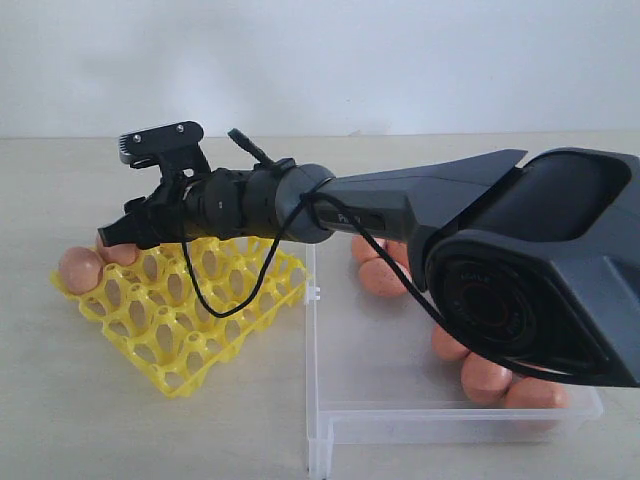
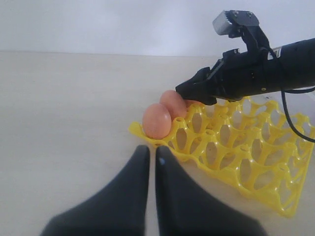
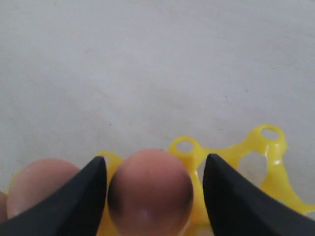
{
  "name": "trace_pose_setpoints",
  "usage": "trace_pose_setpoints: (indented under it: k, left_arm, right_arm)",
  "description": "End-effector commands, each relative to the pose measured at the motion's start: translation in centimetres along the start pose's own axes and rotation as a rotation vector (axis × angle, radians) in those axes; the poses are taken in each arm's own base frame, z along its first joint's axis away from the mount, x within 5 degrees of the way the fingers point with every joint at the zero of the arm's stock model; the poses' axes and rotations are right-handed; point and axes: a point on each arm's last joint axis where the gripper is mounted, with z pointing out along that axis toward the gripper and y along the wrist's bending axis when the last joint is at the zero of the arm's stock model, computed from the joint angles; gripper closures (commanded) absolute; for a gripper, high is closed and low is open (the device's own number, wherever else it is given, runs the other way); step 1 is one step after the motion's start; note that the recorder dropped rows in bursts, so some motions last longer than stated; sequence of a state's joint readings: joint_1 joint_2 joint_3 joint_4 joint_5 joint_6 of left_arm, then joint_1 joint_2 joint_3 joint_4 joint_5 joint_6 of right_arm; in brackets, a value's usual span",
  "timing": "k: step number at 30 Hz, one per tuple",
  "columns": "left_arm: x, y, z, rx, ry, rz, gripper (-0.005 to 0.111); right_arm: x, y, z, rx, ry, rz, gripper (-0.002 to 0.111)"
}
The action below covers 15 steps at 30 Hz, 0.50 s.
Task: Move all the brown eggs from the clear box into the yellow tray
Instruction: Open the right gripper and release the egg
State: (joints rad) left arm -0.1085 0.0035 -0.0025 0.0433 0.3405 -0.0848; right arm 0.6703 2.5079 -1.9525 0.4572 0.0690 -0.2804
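Yellow tray (image 2: 236, 147) on pale table (image 2: 59, 123); two brown eggs (image 2: 156, 120) side by side in its corner cups; right gripper (image 2: 193, 92) over the farther one; left gripper (image 2: 152, 150) in foreground, fingers nearly together, holding nothing.

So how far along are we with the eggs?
Done: two brown eggs sit in corner cups of the yellow tray. In hand: the right gripper stands open around a third egg at the tray's edge. Remaining: at least five eggs show in the clear box; the arm may hide more.
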Motion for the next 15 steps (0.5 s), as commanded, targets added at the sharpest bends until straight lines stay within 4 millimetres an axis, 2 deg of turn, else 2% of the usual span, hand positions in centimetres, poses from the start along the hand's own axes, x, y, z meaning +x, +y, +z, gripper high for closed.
trace_pose_setpoints:
  k: [1, 4, 8, 10, 12, 13, 15]
  left_arm:
    - [0.1, 0.0, 0.0, 0.007, -0.003, -0.002, 0.103]
    - [0.1, 0.0, 0.0, 0.007, -0.003, -0.002, 0.103]
    - [0.1, 0.0, 0.0, 0.007, -0.003, -0.002, 0.103]
    - [0.1, 0.0, 0.0, 0.007, -0.003, -0.002, 0.103]
    - [0.1, 0.0, 0.0, 0.007, -0.003, -0.002, 0.103]
    - [0.1, 0.0, 0.0, 0.007, -0.003, -0.002, 0.103]
    - [0.1, 0.0, 0.0, 0.007, -0.003, -0.002, 0.103]
  right_arm:
    - [-2.1, 0.2, -1.2, -0.003, -0.048, -0.031, 0.055]
    - [-4.4, 0.7, -2.8, -0.009, -0.098, -0.058, 0.055]
    - [-7.9, 1.8, -6.2, -0.048, -0.112, -0.113, 0.056]
    - [-9.0, 2.4, -8.0, -0.080, -0.053, -0.157, 0.056]
    - [-9.1, 2.7, -9.6, -0.099, 0.074, -0.260, 0.057]
    - [-8.8, 2.7, -10.4, -0.096, 0.161, -0.306, 0.064]
    - [-7.6, 2.1, -11.7, -0.071, 0.379, -0.409, 0.092]
